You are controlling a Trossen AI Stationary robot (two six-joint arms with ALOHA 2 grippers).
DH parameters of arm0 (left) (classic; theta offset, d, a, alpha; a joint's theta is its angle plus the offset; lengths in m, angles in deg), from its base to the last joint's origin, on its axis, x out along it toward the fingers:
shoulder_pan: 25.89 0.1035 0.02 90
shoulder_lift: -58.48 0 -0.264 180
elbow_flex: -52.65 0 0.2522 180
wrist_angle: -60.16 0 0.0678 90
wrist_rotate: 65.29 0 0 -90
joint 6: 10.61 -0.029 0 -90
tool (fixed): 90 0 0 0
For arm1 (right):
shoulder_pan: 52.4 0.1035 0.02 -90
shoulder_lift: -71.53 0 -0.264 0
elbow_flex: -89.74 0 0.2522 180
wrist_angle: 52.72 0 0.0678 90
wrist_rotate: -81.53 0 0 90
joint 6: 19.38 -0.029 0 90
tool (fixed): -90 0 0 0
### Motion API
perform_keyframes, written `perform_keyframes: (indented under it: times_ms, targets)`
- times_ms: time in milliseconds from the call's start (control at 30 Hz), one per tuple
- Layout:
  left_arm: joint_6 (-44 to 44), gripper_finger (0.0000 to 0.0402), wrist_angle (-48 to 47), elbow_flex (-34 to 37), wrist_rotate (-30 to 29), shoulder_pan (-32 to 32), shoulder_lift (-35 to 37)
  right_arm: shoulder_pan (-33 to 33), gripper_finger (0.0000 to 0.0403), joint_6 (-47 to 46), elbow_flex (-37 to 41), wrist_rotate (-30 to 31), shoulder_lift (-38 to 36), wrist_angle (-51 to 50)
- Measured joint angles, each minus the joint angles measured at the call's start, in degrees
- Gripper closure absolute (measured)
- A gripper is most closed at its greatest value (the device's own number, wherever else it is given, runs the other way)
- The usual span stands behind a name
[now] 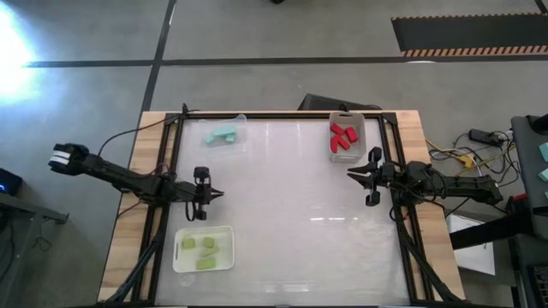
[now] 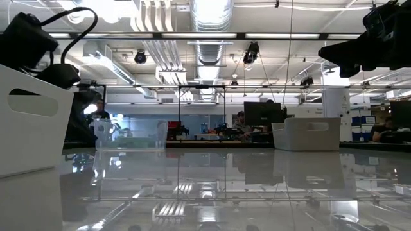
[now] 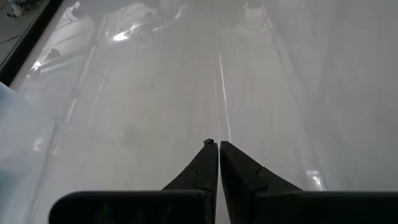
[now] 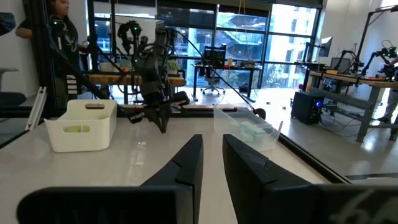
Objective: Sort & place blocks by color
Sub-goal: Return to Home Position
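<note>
I find the left gripper (image 3: 216, 144) with its fingers pressed together, holding nothing, over the glossy white tabletop (image 1: 291, 222). It sits between the clear plastic tray (image 1: 242, 121) and the white plastic tray (image 1: 229, 233). The right gripper (image 4: 212, 138) is narrowly parted and empty, beside the pale grey bin (image 1: 362, 128) on its own side. The red blocks (image 1: 342, 137) lie in that bin, the light teal blocks (image 1: 224, 134) in the clear tray, and the yellow-green blocks (image 1: 205, 250) in the white tray. Beyond the table is a workshop with ceiling ducts (image 2: 209, 16) and desks.
</note>
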Motion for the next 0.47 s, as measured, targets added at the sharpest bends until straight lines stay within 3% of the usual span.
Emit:
perform_keyframes:
  times_ms: [467]
  targets:
    - [0.0, 0.0402, 1.1, 0.0, 0.0, 0.0, -5.0, 0.0, 0.0351, 0.0, 0.0, 0.0, 0.0, 0.0]
